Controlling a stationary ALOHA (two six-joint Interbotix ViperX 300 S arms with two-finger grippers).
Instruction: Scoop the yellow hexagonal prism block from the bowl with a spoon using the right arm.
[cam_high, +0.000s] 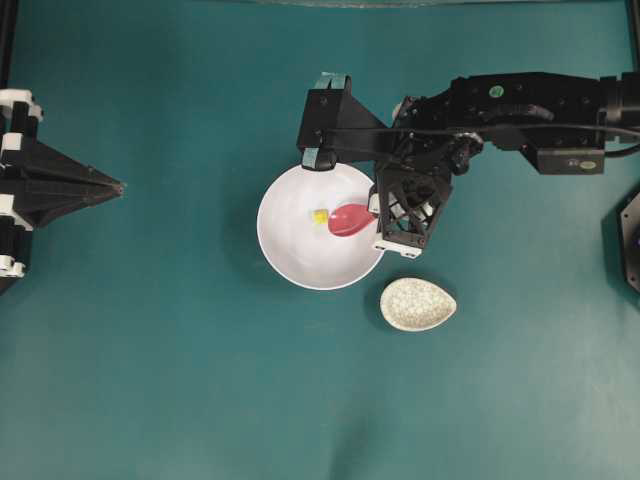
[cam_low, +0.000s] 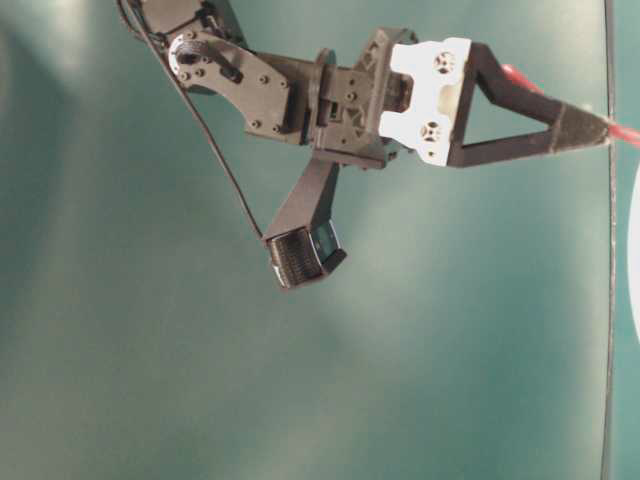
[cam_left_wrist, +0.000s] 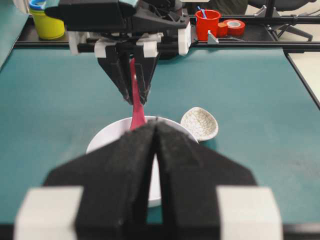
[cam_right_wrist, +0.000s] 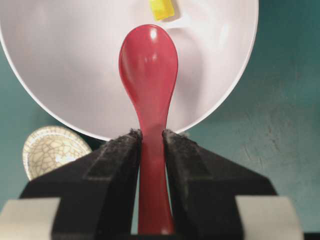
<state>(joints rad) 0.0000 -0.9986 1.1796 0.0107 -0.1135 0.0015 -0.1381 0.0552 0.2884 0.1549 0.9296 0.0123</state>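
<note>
While the right gripper (cam_right_wrist: 151, 145) clamped its jaws on the spoon (cam_right_wrist: 149, 75) over the bowl (cam_right_wrist: 60, 75), the yellow hexagonal prism block (cam_right_wrist: 161, 9) lay unscooped just past its tip; left gripper (cam_left_wrist: 156, 150) sat closed, idle.

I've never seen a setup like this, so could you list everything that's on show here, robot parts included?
Bowl: one, white, middle of the table.
Yellow block: one, tiny, inside the bowl, just off the spoon's tip.
Spoon: one, glossy pink-red, scoop in the bowl, handle clamped in the right gripper.
Spoon rest: one, cream with a crackle pattern, on the table beside the bowl.
Table: one, teal surface.
Red cup: one, on the far ledge.
Tape roll: one, red, next to the cup.
Yellow tub: one, far ledge, opposite end.
Right gripper: one, black, shut on the spoon handle.
Left gripper: one, black, shut, empty, pointing toward the bowl.
</note>
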